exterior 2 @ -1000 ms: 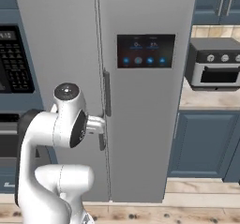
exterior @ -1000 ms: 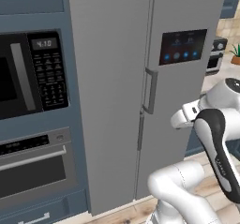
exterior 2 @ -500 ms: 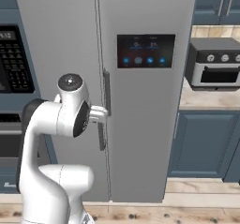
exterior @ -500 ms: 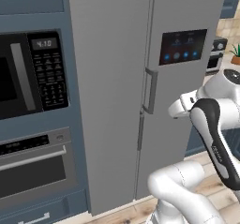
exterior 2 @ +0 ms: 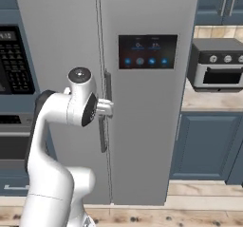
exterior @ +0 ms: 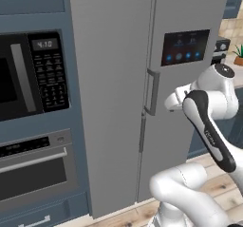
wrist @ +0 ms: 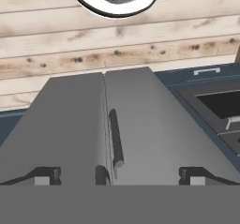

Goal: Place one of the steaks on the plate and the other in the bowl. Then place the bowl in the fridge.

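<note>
Fridge (exterior: 114, 88) dead ahead: one unit, two grey doors, closed, filling the middle of both base views. Two vertical door handles (exterior 2: 105, 112) one higher than the other at the centre seam; one dark touchscreen panel (exterior 2: 147, 51) with blue icons on the right-hand door. Gripper (wrist: 117, 175) just in front of the handles, fingertips (wrist: 46, 174) spread wide with nothing between them, straddling the seam and both handle ends in the hand view. Arm (exterior: 209, 126) bent toward the doors, wrist level with the handles. Left of the fridge, in the left base view: one black built-in microwave (exterior: 33, 74) with a lit clock, one oven (exterior: 35, 166) beneath it. Right of the fridge, in the right base view: one small toaster oven (exterior 2: 218, 69) on a counter (exterior 2: 209, 102) above blue cabinets. Wooden floor (wrist: 117, 45) across the top of the hand view, rolled upside down relative to the room.
</note>
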Motion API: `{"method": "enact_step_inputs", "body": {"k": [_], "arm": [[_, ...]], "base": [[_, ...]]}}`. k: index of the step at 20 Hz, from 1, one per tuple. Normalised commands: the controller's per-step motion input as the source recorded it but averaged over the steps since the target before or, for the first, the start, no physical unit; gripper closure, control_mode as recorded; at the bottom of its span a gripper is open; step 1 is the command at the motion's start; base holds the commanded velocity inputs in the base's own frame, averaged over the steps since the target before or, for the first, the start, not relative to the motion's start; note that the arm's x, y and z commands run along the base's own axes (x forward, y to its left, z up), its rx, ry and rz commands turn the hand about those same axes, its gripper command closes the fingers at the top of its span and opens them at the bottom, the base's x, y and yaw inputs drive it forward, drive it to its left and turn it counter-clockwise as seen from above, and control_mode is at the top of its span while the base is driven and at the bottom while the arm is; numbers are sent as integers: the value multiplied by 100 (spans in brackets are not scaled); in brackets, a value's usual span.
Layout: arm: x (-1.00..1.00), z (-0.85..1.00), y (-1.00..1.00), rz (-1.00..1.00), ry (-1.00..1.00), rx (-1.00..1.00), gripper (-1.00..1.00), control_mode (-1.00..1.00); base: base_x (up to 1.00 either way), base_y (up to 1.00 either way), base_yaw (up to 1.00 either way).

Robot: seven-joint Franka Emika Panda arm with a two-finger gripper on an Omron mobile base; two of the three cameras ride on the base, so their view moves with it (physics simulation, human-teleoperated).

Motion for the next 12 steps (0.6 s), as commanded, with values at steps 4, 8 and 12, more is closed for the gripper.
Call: {"method": "enact_step_inputs", "body": {"k": [4,8,12], "arm": [[53,0,-7,1,-1,3,-100,-100],[50,-4,0,4,-6,2,-100,-100],[43,-11,0,5,-17,4,-100,-100]], "base": [[0,0,0],[0,0,0],[0,0,0]]}}
